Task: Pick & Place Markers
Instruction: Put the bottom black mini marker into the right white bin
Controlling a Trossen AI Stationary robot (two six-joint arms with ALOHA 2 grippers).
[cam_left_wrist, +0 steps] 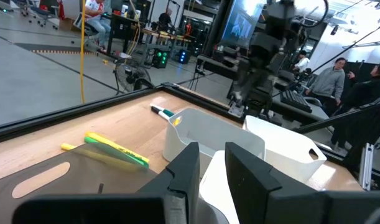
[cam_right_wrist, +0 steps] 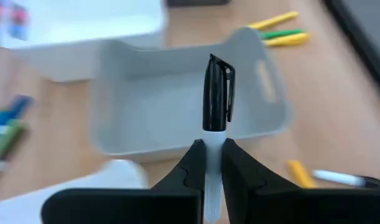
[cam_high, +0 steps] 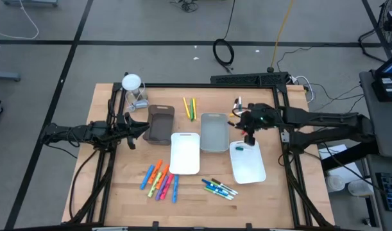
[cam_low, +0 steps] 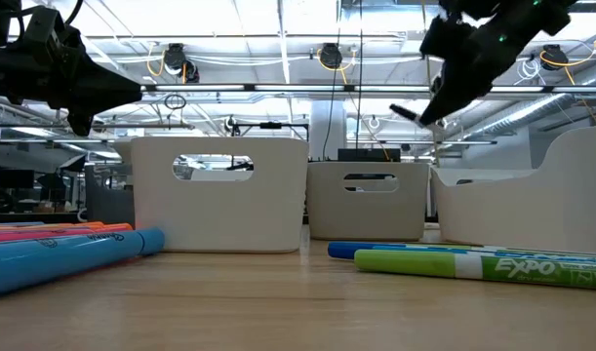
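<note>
My right gripper [cam_right_wrist: 213,146] hangs over the table's right half [cam_high: 249,133], shut on a white marker with a black cap [cam_right_wrist: 217,93], above the grey tray [cam_right_wrist: 158,106]. My left gripper [cam_left_wrist: 211,149] waits at the left by the brown tray [cam_high: 161,123]; its fingers stand slightly apart with nothing between them. Other markers lie flat on the wood: two yellow and one green, an orange, pink and blue group [cam_high: 160,179], and a blue and green group [cam_high: 219,188]. My right gripper pinches the marker's white barrel [cam_right_wrist: 213,138] between its two fingers. The marker lies along the fingers, and its black cap end [cam_right_wrist: 218,81] sticks out past the fingertips. The fingers slant down from the table's right side. The marker is lifted clear, over the grey tray.
Two white trays [cam_high: 185,153] [cam_high: 247,163] sit toward the near side of the grey tray [cam_high: 213,131]. A few loose markers [cam_right_wrist: 320,175] lie at the far right. A white round object [cam_high: 131,83] stands at the far left corner. People show in the room beyond.
</note>
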